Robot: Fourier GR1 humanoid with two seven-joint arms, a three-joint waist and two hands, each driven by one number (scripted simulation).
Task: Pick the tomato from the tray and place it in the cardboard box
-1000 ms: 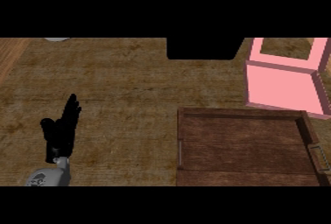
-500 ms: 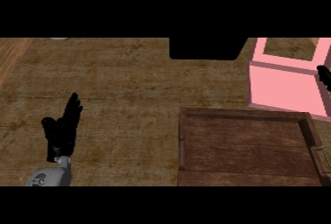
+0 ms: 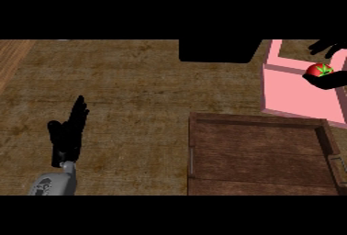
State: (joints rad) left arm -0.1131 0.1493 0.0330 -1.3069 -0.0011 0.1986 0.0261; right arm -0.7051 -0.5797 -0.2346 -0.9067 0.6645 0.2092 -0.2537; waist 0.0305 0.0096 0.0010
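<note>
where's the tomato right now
In the head view the tomato is at the far right, beside the open right hand over the pink box, beyond the wooden tray.

The room was dim and the light flat. The worktop looked murky brown, with no glare. Beside it, the pink box was the brightest patch. The left hand showed as a black silhouette without detail.

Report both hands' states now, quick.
Left hand: open, fingers straight, resting at the counter's left, holding nothing.
Right hand: open, letting go of the tomato, above the pink box.
</note>
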